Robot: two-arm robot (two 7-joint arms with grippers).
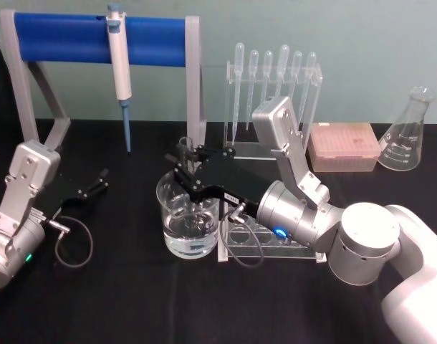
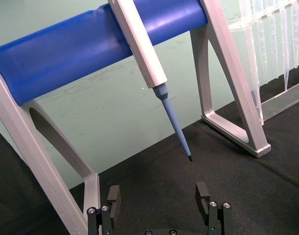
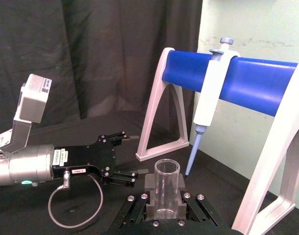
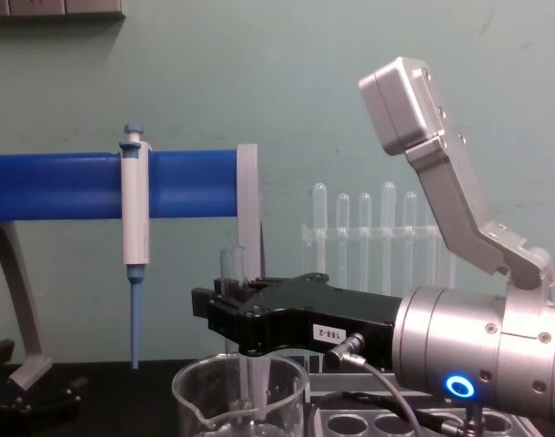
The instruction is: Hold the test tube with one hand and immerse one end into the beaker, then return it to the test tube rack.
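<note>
Right gripper (image 3: 165,198): jaws closed on the test tube (image 4: 230,269), gripped in its upper part and held upright. The plain rim stands above the fingers and the round end hangs below them.

Directly beneath the gripper is the beaker (image 4: 191,401), part full of clear liquid. The tube's lower end is inside the rim. Whether it has reached the liquid I cannot tell.

Step in hand, as I judge it: the immersion.

Test tube rack (image 1: 256,239) lies just beside the beaker, under the gripper's wrist, its round holes free.

Next move would call for a straight lift clear of the rim, a short shift back toward the wrist side, then a plumb descent into a hole.

Left gripper (image 1: 95,183): fingers apart, idle, well off to the working gripper's left.
</note>
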